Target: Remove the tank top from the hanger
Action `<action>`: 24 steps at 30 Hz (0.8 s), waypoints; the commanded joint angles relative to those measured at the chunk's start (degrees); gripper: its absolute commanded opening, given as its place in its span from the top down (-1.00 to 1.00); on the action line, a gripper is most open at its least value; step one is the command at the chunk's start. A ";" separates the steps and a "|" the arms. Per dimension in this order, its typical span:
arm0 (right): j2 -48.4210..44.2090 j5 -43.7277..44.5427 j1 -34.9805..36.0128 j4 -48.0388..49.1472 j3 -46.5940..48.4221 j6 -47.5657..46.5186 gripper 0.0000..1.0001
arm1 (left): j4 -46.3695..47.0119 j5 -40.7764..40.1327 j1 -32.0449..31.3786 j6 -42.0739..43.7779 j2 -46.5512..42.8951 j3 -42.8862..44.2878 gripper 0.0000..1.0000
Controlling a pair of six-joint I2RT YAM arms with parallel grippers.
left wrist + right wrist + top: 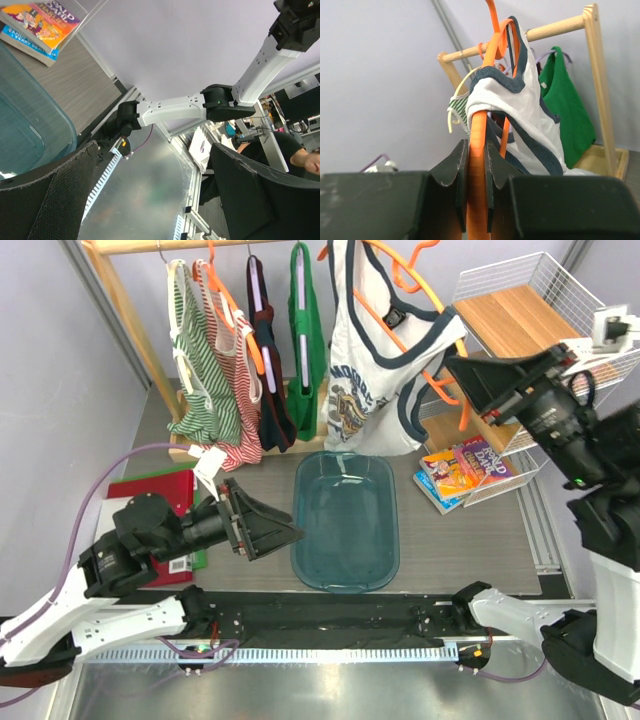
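While the right gripper (pixel 476 150) is clamped on the shoulder arm of the hanger (pixel 491 47), its two fingers pressed against the orange plastic from either side, the tank top (pixel 360 340) hangs from that hanger over the far edge of the table, at about 12 o'clock from the blue bin (pixel 345 585). In the right wrist view a navy-trimmed strap is draped over the hanger's shoulder, and the white cloth falls away toward 4 o'clock. From above, the hanger sits tilted, its hook up near the top edge and its lower end toward 1 o'clock from the bin, where the right gripper meets it. The printed front of the tank top faces the camera, and its hem comes down just behind the bin's far rim. At 11 o'clock from the bin stands the wooden rack (pixel 130 315), with striped, dark and green tops on it. The left gripper (pixel 290 532) hovers at 9 o'clock from the bin, just beside its left rim, fingers spread apart and holding nothing; its wrist view shows the gap between both pads. Some books (pixel 462 468) lie at 2 o'clock from the bin, beside a wire basket (pixel 560 285).
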 commanded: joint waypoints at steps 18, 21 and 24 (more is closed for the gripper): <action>10.38 -25.04 -0.17 22.99 17.47 29.47 0.98 | -5.13 -9.18 -0.12 1.75 -6.82 0.91 -0.88; 12.84 -25.75 -0.17 28.78 18.52 34.48 0.98 | -6.10 -10.59 -0.12 1.84 -8.13 0.47 -0.89; 15.91 -25.76 -0.17 32.65 21.15 38.16 0.98 | -6.54 -12.17 -0.12 1.84 -9.72 -0.14 -0.88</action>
